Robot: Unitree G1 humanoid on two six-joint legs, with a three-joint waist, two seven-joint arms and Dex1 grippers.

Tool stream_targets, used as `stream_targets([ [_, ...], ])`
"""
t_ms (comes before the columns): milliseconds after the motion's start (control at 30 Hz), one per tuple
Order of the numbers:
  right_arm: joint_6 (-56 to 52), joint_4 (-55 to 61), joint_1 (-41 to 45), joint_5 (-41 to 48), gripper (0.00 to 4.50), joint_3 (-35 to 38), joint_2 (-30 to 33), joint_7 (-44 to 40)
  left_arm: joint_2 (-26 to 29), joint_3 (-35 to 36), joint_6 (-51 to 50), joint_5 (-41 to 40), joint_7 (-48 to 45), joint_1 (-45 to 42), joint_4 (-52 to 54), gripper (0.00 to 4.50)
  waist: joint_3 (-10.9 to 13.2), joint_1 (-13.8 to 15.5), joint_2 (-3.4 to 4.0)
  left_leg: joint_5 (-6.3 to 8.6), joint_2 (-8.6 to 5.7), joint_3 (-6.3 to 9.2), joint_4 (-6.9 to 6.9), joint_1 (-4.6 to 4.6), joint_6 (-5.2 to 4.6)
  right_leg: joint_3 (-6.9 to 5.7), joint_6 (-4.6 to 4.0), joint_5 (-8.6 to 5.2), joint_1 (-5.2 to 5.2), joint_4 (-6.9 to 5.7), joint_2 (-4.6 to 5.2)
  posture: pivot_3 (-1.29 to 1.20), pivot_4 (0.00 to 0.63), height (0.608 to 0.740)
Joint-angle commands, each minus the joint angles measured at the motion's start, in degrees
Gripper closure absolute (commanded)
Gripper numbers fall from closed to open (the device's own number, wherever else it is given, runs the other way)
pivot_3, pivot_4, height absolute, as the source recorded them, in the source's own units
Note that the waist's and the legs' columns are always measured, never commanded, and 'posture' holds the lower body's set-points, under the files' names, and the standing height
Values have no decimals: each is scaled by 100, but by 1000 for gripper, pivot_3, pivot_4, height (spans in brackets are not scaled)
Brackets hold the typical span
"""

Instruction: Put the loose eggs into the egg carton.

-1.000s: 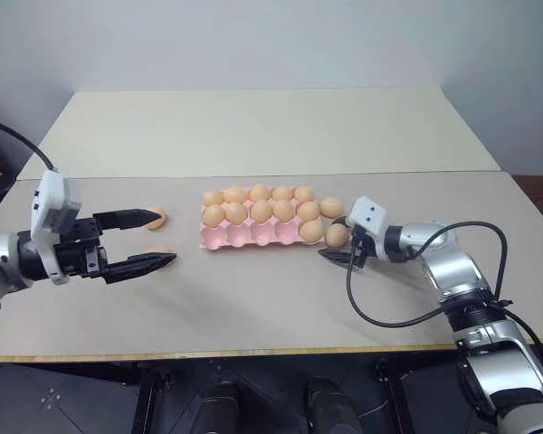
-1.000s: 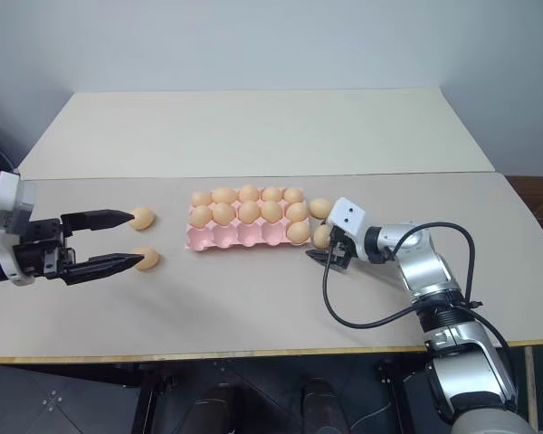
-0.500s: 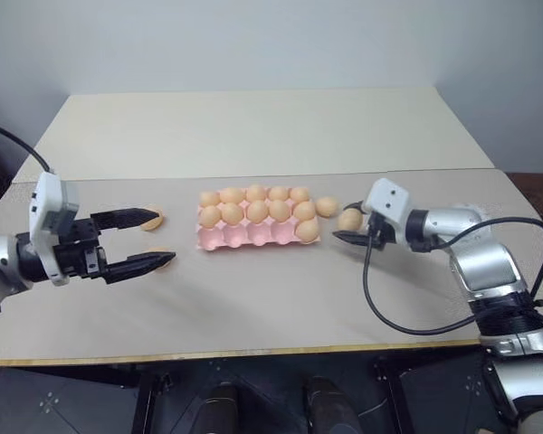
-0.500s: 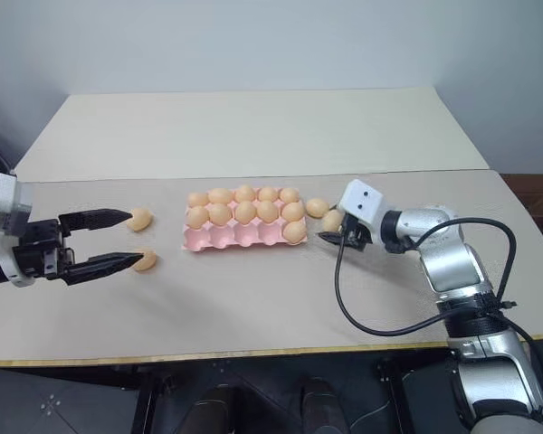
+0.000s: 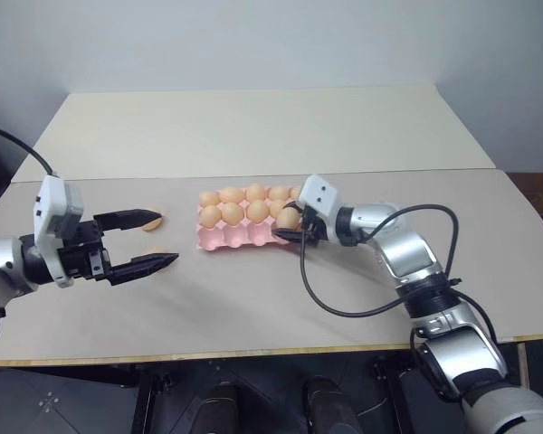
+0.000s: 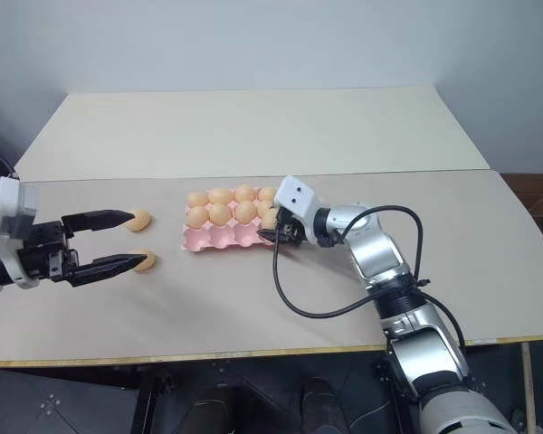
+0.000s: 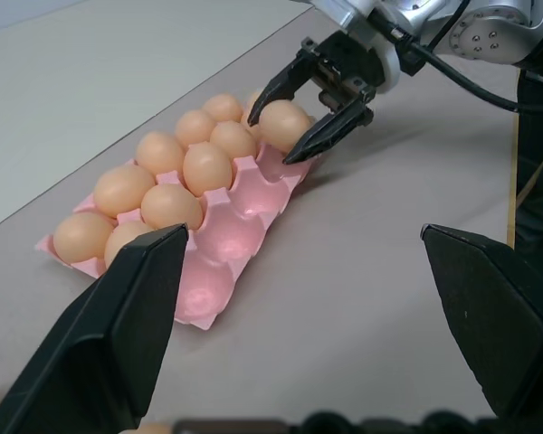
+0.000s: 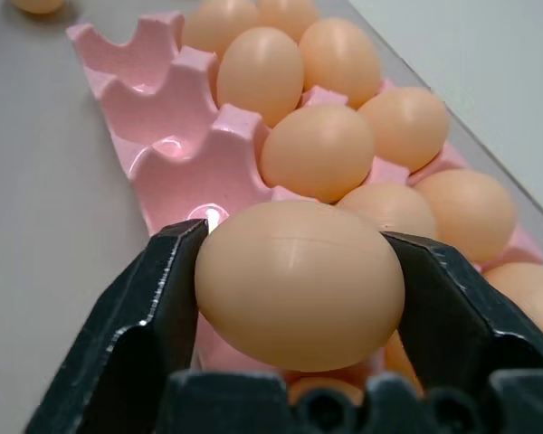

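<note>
Over the near row of the egg carton (image 5: 244,233), mid-bench, the right gripper (image 7: 309,117) pinches one egg (image 8: 299,282) between its fingers — placing step; next it must lower into an empty cup — while the left gripper (image 5: 149,241) gapes empty by two loose eggs (image 6: 139,220).

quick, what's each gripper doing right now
Left gripper: open, empty, near two loose eggs.
Right gripper: shut on an egg, over the carton.

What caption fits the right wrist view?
Right gripper holding an egg just above the pink carton's empty near cups.
</note>
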State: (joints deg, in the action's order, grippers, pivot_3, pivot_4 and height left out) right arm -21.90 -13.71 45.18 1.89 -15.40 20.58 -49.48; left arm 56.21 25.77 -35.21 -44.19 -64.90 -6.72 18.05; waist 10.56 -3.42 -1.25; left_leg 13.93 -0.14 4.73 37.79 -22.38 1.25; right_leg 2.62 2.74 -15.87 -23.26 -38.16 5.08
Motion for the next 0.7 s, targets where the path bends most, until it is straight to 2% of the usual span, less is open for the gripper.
stream_targets([
  [33,-53,109,238,-102,19,75,-43,223,73,188,86,-39,-28,2,116,0,0,-2,0,0,0,0,0,1,0,0,0,0,0,-1,0,0,150,740],
  [267,-729,1580,-174,311,19,681,552,153,83,154,164,130,-51,33,-122,0,0,49,1,0,-1,1,-1,-6,0,-2,0,0,-3,4,2,0,150,740],
  [467,-1648,3244,-998,1304,19,1807,1597,-228,172,373,250,258,-222,184,-421,0,1,98,1,0,-1,1,0,-4,0,-3,0,0,1,4,2,0,150,740],
  [567,-1761,3766,-1773,1825,19,2667,2244,-629,245,631,205,164,-416,333,-503,0,1,107,0,0,-2,0,-1,-2,-1,-3,1,0,4,6,3,0,150,740],
  [700,-1554,3968,-2890,2426,19,3574,2651,-1125,205,881,173,-5,-613,486,-554,0,1,113,-1,2,-2,-1,-1,-3,-3,-5,1,-1,11,11,5,0,150,740],
])
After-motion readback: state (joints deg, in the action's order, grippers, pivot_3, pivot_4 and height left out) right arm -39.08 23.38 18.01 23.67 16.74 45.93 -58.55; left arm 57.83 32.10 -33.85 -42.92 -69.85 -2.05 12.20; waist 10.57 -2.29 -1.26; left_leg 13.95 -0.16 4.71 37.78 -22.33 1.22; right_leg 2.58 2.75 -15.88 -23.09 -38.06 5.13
